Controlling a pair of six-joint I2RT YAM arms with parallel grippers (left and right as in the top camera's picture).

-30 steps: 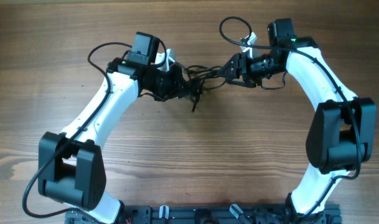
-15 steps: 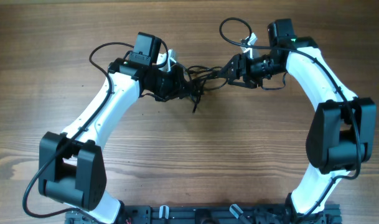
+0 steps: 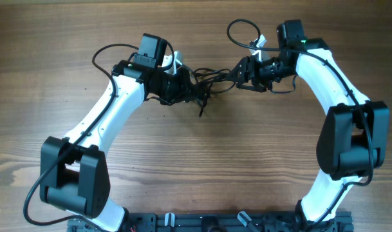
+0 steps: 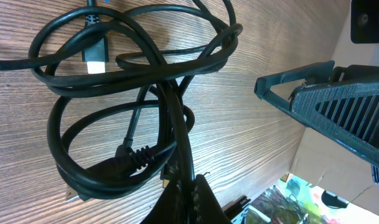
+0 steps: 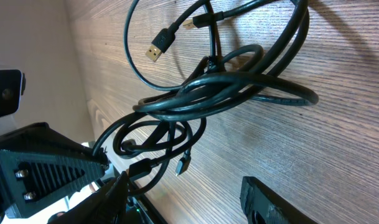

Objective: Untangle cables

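Note:
The cables (image 3: 209, 78) are a small black tangle held above the wooden table between my two grippers. In the left wrist view the cables (image 4: 133, 93) show as stacked loops with a silver plug (image 4: 96, 59) at the top. My left gripper (image 3: 193, 87) sits at the tangle's left side, and in its own view the left gripper (image 4: 190, 193) is shut on one strand. My right gripper (image 3: 234, 73) stands open at the tangle's right side. In its own view the cables (image 5: 226, 84) lie ahead of the right gripper (image 5: 189, 199), with a small plug (image 5: 183, 165) near its left finger.
One loose cable end (image 3: 201, 109) trails toward the near side of the table. A thick black arm wire (image 3: 237, 29) loops above the right wrist, and another (image 3: 105, 51) arcs beside the left arm. The arm bases (image 3: 215, 222) stand at the front edge.
The left arm has not moved. The tangle and the right arm look the same.

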